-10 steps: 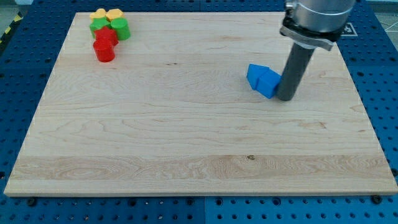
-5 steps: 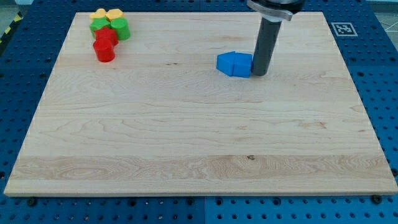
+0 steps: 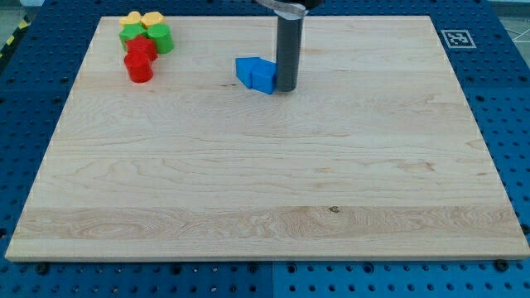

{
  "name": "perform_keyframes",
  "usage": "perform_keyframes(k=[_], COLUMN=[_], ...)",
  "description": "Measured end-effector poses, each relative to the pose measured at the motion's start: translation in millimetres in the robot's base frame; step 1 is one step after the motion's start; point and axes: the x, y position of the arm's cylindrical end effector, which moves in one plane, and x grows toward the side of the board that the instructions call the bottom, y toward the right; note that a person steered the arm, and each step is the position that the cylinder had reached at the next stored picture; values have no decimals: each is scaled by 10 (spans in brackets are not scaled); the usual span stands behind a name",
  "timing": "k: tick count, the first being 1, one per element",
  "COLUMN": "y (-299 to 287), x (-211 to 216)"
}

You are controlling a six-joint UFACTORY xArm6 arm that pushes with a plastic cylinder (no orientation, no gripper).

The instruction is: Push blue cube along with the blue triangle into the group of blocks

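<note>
1. The rod's tip (image 3: 286,89) rests on the wooden board (image 3: 265,199), pressed against the view's right side of two blue blocks; it is a bare rod that grasps nothing.
2. The blue cube (image 3: 263,78) touches the tip, and the blue triangle (image 3: 245,69) sits touching the cube on its left, in the board's upper middle.
3. The group of blocks sits well apart at the board's top left corner: two yellow blocks (image 3: 141,18) at the top, two green blocks (image 3: 149,36) below them, two red blocks (image 3: 139,60) lowest.
4. A printed marker (image 3: 457,38) lies off the board's top right corner.
</note>
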Motion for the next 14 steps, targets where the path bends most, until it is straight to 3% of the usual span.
perform_keyframes(k=[4,14], y=[-487,-1115], x=[-480,-228])
